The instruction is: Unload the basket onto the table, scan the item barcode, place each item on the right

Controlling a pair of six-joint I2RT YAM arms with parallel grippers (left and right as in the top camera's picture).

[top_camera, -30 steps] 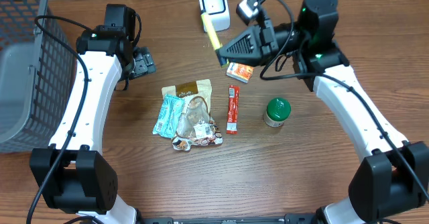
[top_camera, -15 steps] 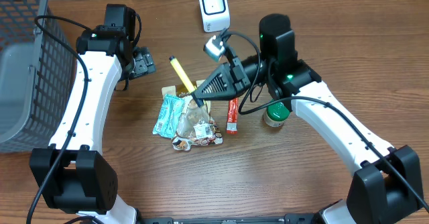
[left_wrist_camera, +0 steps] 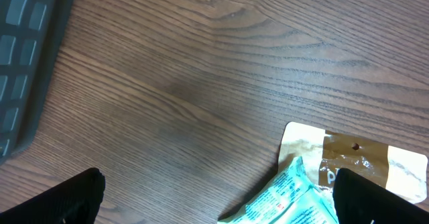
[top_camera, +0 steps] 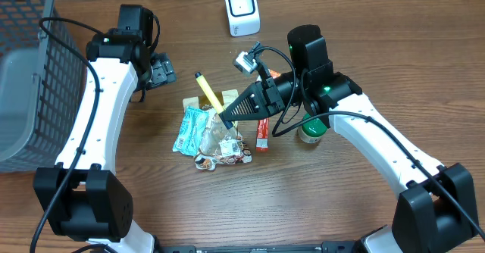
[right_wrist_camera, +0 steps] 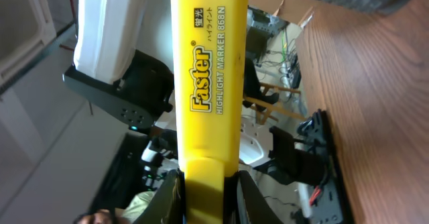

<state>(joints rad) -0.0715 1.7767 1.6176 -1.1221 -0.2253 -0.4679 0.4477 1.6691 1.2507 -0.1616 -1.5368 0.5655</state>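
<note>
While the right fingers [top_camera: 229,114] clamp the yellow highlighter [top_camera: 205,92], it hangs tilted above the snack packets [top_camera: 198,128] at centre, well apart from the scanner [top_camera: 241,9] at 12 o'clock. Left fingers [left_wrist_camera: 67,200] stand fully spread, empty. Step in hand is judged as presentation: carry the highlighter toward 12 o'clock, barcode facing the scanner.

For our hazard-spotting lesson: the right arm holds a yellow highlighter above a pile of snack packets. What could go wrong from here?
1. The fingers of the right gripper pinch only one end of the yellow highlighter, so it could pivot or slip out.
2. The right gripper hangs well above the packet pile but could snag or scatter it if lowered.
3. The right arm passes well above the green-lidded jar but might tip it if lowered.
</note>
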